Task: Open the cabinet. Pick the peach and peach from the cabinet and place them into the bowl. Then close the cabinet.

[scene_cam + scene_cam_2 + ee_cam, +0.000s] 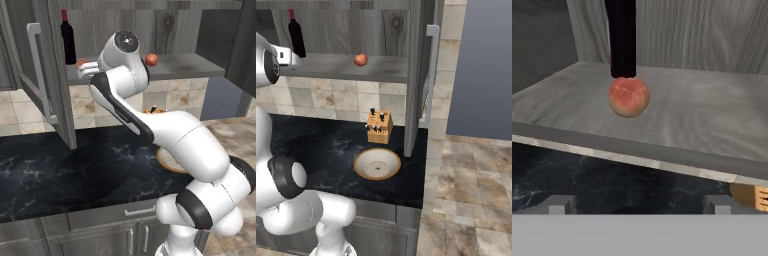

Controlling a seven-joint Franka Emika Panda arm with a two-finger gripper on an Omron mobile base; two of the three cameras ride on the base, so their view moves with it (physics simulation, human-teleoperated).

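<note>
The cabinet point(30, 30) stands open, both doors swung out, with the right door point(418, 75) seen edge-on. On its shelf point(712, 115) one peach point(628, 96) sits just in front of a dark wine bottle point(622, 37). From the left base view this peach point(82, 62) is partly hidden behind my hand. A second, red-orange peach point(151, 59) lies further right on the shelf point(360, 60). My gripper point(638, 205) is open and empty, just short of the shelf's front edge, level with the near peach point(81, 70). The bowl point(377, 164) rests empty on the black counter.
A wooden knife block point(379, 127) stands behind the bowl. The left door, with its long silver handle point(37, 70), juts out over the counter point(60, 165). The right door's handle point(431, 75) is well above the bowl, to its right. Low drawers point(135, 212) run under the counter.
</note>
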